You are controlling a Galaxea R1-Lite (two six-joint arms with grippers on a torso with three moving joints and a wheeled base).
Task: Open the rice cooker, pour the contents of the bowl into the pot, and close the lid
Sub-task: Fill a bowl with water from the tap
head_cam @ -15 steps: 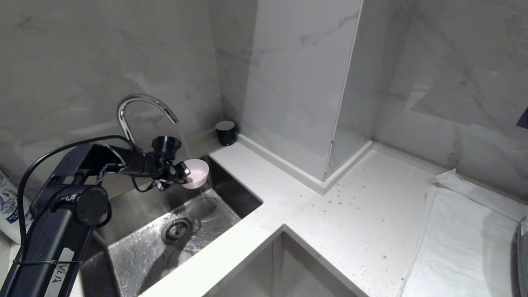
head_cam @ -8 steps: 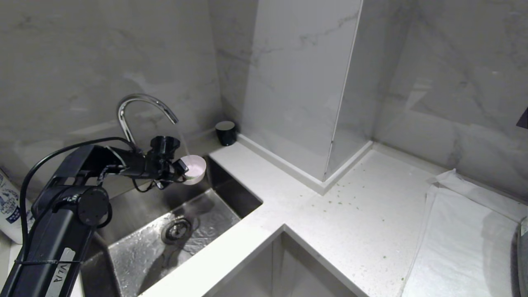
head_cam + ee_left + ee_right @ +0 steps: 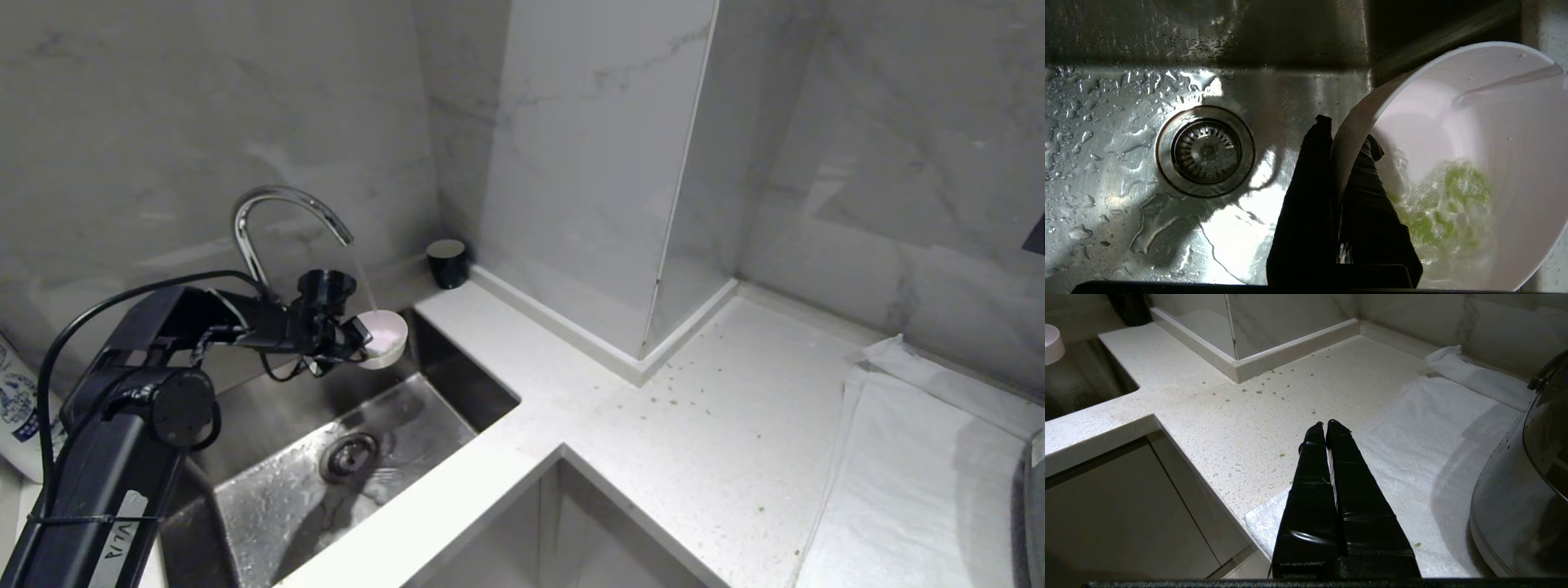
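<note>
Bowl [image 3: 1474, 143] rim sits clamped between the left pincer [image 3: 1345, 139] fingers above the sink [image 3: 1106, 171]; right pincer [image 3: 1326, 424] together.

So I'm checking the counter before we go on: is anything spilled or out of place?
Yes. Small green bits lie scattered over the white counter near the wall corner. The left gripper holds the bowl by its rim under the running faucet, over the sink.

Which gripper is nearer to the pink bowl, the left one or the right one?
Left. The left gripper is shut on the bowl rim, holding it over the sink. The right gripper hangs shut above the counter, well apart from the bowl.
</note>
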